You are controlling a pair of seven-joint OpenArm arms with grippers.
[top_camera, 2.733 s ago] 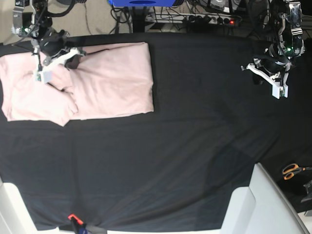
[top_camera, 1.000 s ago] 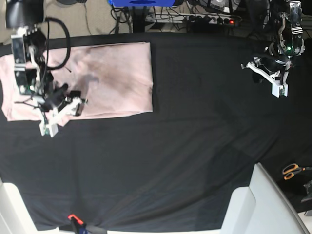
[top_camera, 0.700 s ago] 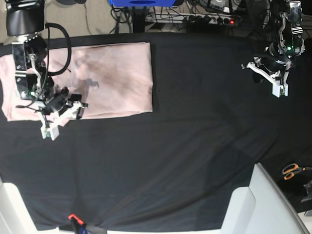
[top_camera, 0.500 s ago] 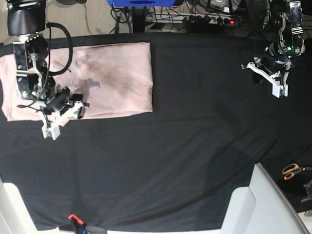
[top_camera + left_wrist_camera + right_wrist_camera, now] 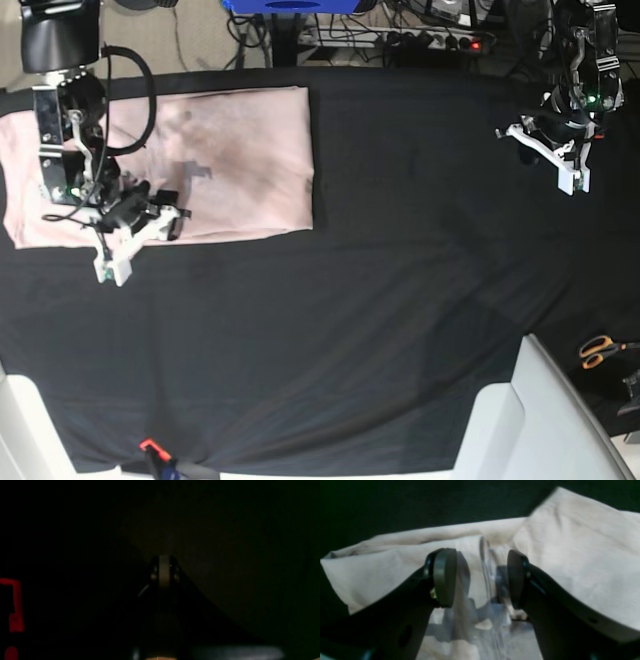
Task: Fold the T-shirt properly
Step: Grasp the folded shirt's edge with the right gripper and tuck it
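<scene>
The pale pink T-shirt (image 5: 220,160) lies folded into a flat, lightly wrinkled rectangle at the counter's (image 5: 400,300) far corner. The right gripper (image 5: 480,580) hangs over its near edge, jaws apart, holding nothing. The left gripper (image 5: 560,165) has its jaws closed and empty.

A black cloth (image 5: 380,300) covers the whole work surface, lightly creased, and a pair of orange-handled scissors (image 5: 598,350) lies on it near the right edge, just beside a pale grey slanted panel (image 5: 545,420) that juts in from the lower right corner. Beyond the cloth's far edge a blue object (image 5: 290,6) sits at top centre, next to a tangle of dark cables and a power strip (image 5: 440,42) showing a small red light. At the near edge a small orange-red item (image 5: 150,446), possibly a clamp, sits by the cloth's hem, though it is too small to identify for certain.
</scene>
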